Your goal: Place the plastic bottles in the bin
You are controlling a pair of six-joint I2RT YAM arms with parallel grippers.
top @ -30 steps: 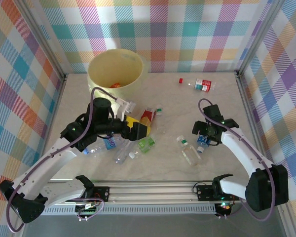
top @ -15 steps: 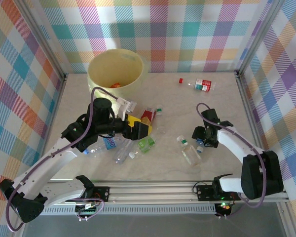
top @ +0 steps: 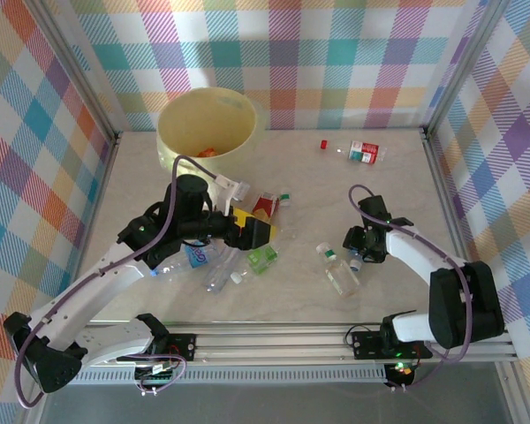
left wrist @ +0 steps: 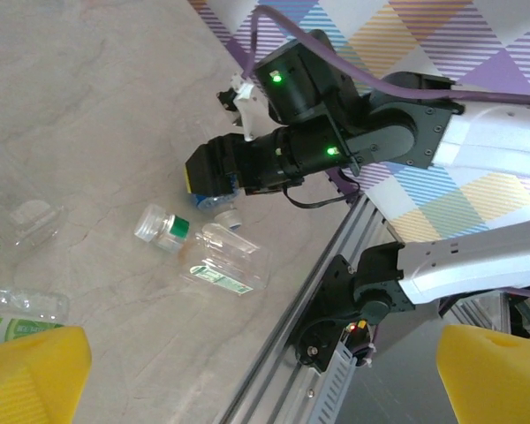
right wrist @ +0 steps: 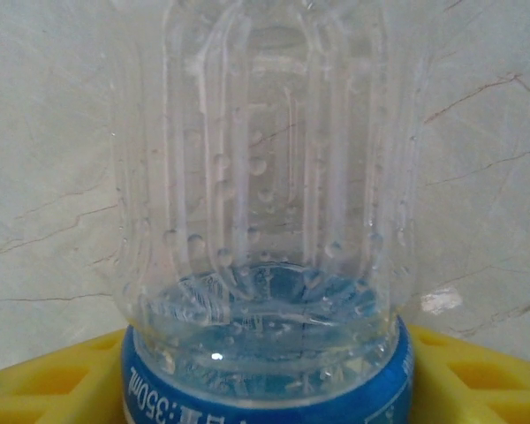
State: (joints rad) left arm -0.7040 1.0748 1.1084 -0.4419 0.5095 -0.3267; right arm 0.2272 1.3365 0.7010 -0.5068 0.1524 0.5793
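Observation:
The bin (top: 206, 128) stands at the far left of the table with an orange bottle (top: 208, 151) inside. My left gripper (top: 252, 231) (left wrist: 261, 375) hangs open over a cluster of bottles: a red-labelled one (top: 265, 205), a green-labelled one (top: 263, 258) (left wrist: 18, 311), a blue-labelled one (top: 192, 256) and a clear one (top: 219, 276). My right gripper (top: 359, 249) (right wrist: 265, 389) (left wrist: 214, 179) is closing on a clear bottle with a blue label (right wrist: 265, 221), low at the table. A clear bottle with a green cap (top: 338, 272) (left wrist: 208, 258) lies beside it.
Another red-labelled bottle (top: 364, 153) with a red cap (top: 323, 143) lies at the far right. Checked walls close in three sides. The aluminium rail (top: 274, 340) with the arm bases runs along the near edge.
The right gripper has come down onto the blue-labelled bottle and begun closing. The left arm has edged slightly right.

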